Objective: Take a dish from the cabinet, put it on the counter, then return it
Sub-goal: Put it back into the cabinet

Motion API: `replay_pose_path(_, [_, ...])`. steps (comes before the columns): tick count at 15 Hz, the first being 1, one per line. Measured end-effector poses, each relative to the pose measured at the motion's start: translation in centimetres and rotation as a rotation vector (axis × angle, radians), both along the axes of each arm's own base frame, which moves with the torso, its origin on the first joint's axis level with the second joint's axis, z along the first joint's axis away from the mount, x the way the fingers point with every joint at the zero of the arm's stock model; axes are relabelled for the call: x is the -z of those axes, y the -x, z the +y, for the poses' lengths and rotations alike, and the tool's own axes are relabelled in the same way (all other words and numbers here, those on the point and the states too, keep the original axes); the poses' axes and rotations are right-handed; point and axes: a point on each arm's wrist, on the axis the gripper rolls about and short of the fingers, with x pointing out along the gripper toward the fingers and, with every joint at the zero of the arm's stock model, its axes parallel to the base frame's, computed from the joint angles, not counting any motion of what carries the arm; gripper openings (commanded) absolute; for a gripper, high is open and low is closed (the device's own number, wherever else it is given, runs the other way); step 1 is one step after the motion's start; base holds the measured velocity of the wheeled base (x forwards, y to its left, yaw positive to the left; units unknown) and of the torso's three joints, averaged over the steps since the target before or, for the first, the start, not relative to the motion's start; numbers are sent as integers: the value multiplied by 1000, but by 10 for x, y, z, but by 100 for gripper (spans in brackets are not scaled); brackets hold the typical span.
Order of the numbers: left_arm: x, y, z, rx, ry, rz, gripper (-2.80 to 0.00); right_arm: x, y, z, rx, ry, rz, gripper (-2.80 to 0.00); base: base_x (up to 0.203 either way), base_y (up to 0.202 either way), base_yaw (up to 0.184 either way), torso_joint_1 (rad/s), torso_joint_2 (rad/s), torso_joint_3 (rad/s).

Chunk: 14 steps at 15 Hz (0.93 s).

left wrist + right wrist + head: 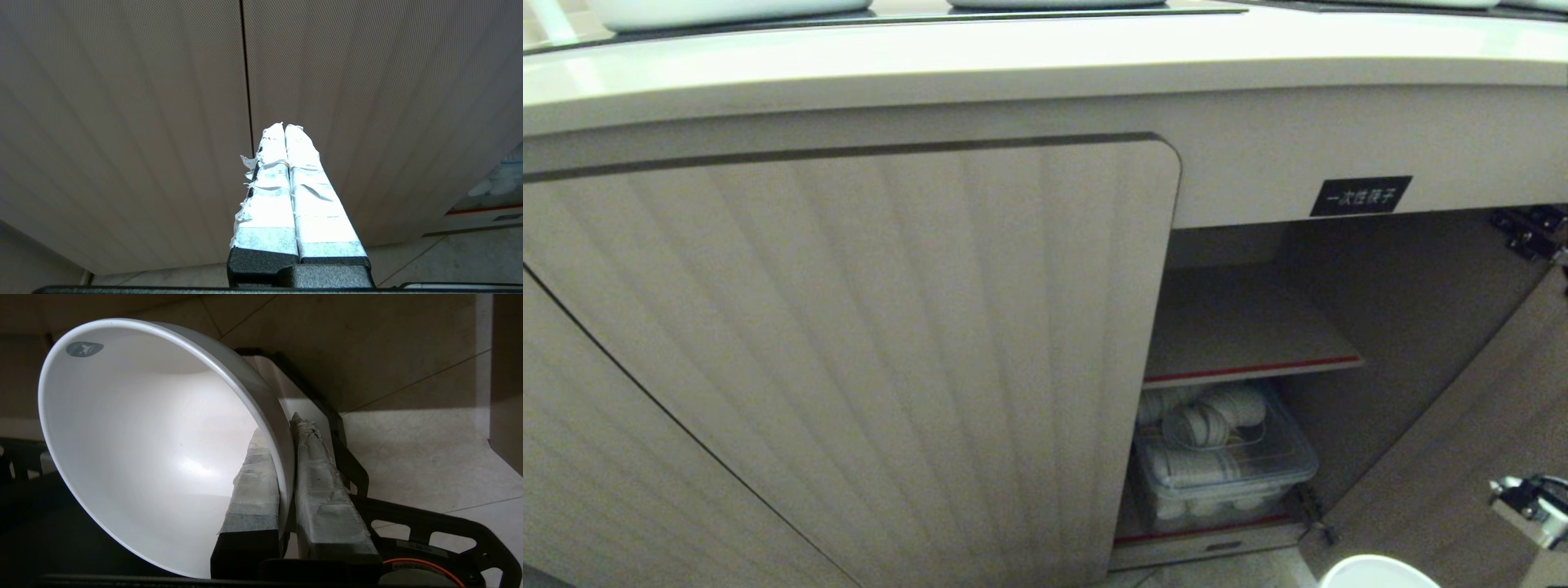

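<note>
Beige ribbed wood-grain fills most of the head view: the closed left door of the cabinet (890, 351) runs from under the counter (1045, 57), whose thick rounded cream edge spans the frame; white vessels on the counter are cut off by the top of the picture, too little showing to name them. To the right the cabinet stands open, its right door (1462, 457) swung outward and only partly in frame. A small black label (1361, 196) with white characters sits above the opening. Inside, the upper red-edged shelf (1250, 359) lies bare where it shows, and below it a clear lidded plastic bin (1225, 474) holds stacked white crockery, blurred through the plastic and partly hidden by the closed door.

At the bottom edge of the head view only a white arc of the dish (1376, 572) shows, outside the cabinet and low before the opening. The right wrist view gives it plainly: the right gripper (286, 457) is clamped on the dish (155, 449), one taped finger inside the rim and one outside, over tiled floor (408, 457). A small grey mark near the rim cannot be read.

The left gripper (284, 127) points at the ribbed door, its taped fingers pressed together, holding nothing.
</note>
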Motion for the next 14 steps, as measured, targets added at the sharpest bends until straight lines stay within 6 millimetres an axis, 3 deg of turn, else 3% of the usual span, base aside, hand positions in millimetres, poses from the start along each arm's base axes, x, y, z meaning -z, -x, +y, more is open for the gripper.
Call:
replay_pose_path(8, [0, 0, 0, 0, 0, 0, -280, -16, -43, -2, 167, 47, -8, -280, 0, 0, 0, 0, 0, 0])
replay_pose_path(14, [0, 0, 0, 0, 0, 0, -280, -19, -60, -5, 292, 36, 11, -280, 0, 0, 0, 0, 0, 0])
